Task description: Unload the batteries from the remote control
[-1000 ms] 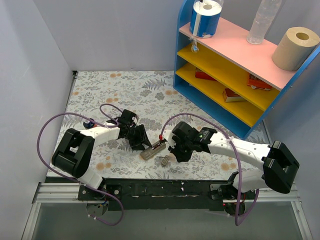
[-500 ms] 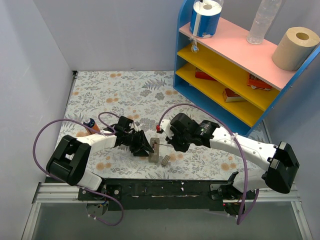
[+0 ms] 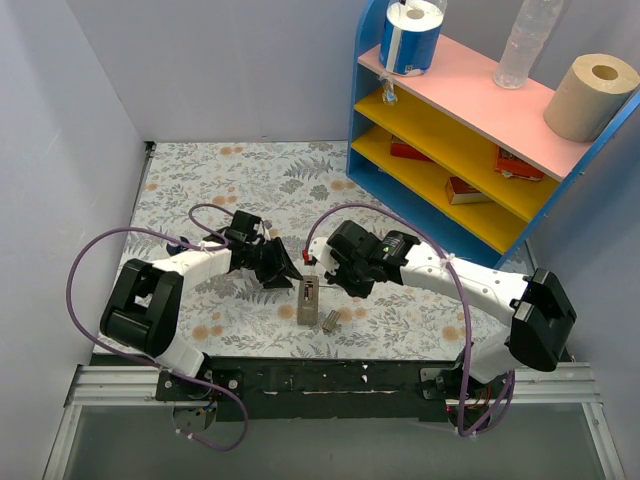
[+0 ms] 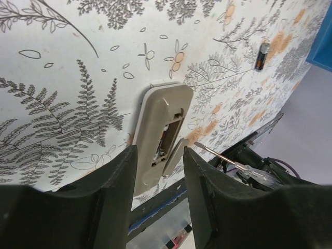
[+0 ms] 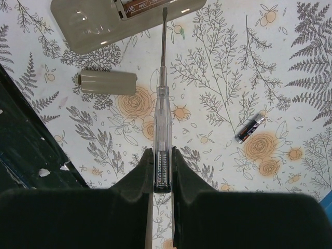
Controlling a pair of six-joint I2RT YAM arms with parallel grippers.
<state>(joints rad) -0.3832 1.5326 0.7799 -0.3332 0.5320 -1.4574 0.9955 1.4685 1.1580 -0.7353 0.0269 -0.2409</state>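
Note:
The remote control lies grey back up with its compartment open; it also shows in the left wrist view and the right wrist view. One battery sits in the compartment. Another battery lies loose on the cloth, also seen in the left wrist view. My left gripper is open and empty, just short of the remote's end. My right gripper is shut on a clear-handled screwdriver, whose tip hovers by the remote's side.
The small grey lid lies beside the remote, also in the right wrist view. A blue shelf unit with paper rolls and a bottle stands at the back right. The table's black front rail is close in front of the remote.
The remote was turned from slanting to upright. My left gripper has let go of it and pulled back up-left. My right gripper has moved up and back with the screwdriver.

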